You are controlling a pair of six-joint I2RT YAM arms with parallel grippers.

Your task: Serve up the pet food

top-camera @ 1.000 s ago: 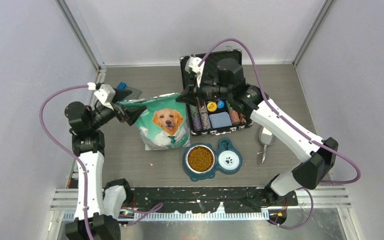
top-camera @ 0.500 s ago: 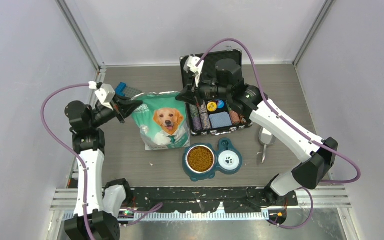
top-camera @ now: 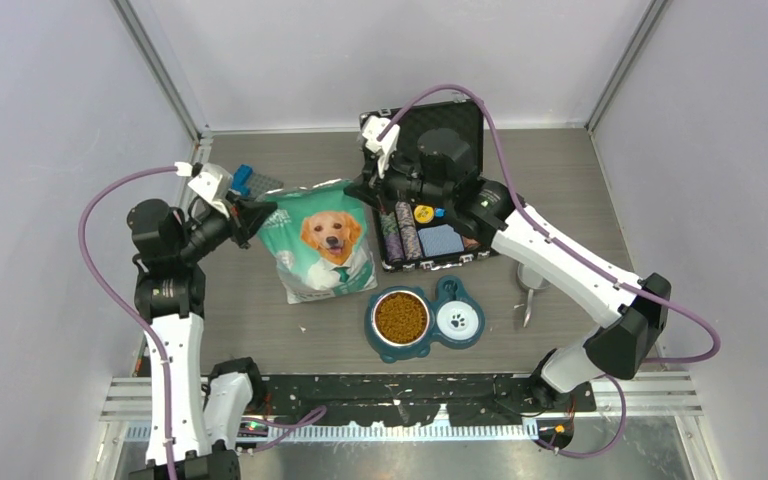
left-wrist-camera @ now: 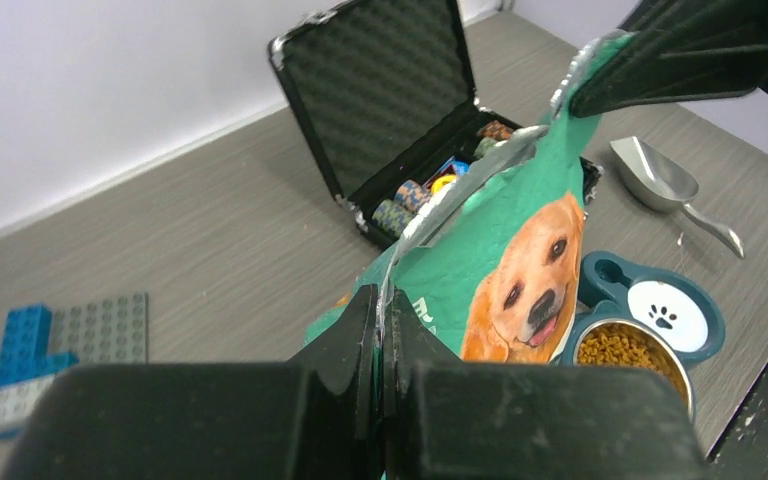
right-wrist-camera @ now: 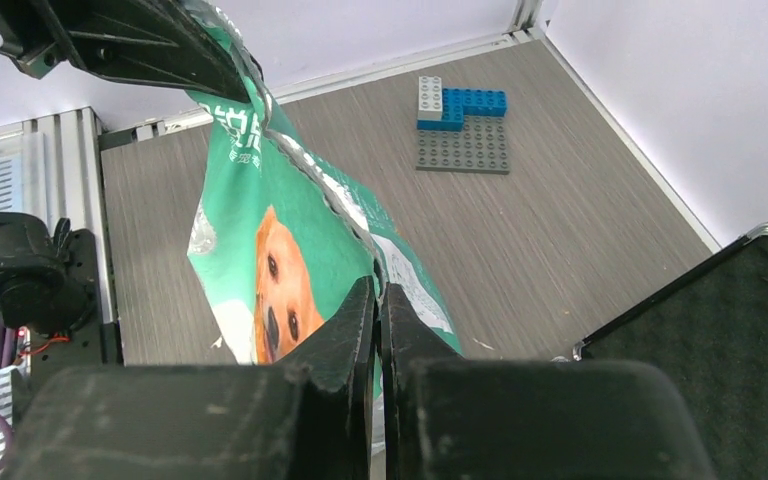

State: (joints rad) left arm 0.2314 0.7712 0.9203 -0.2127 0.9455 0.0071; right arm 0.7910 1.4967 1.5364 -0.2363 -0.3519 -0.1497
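Observation:
Orange-brown pet food [top-camera: 401, 317] [left-wrist-camera: 622, 347] fills the steel bowl of a teal double feeder [top-camera: 457, 292] near the table's front. A teal bag with a golden retriever [top-camera: 325, 245] [left-wrist-camera: 500, 250] [right-wrist-camera: 280, 250] stands upright behind it. My left gripper [top-camera: 256, 213] [left-wrist-camera: 381, 300] is shut on the bag's top left corner. My right gripper [top-camera: 362, 190] [right-wrist-camera: 379, 295] is shut on the bag's top right corner. The bag's silver top edge is stretched between the two grippers.
An open black case [top-camera: 430, 200] with rows of poker chips sits behind the bag on the right. A metal scoop [top-camera: 530, 280] [left-wrist-camera: 665, 180] lies right of the feeder. Blue and grey building bricks [top-camera: 252, 181] [right-wrist-camera: 463, 125] lie at the back left.
My left gripper has shut on the bag's top left corner. The right arm has shifted left and back with its corner, and the bag's top has moved slightly left.

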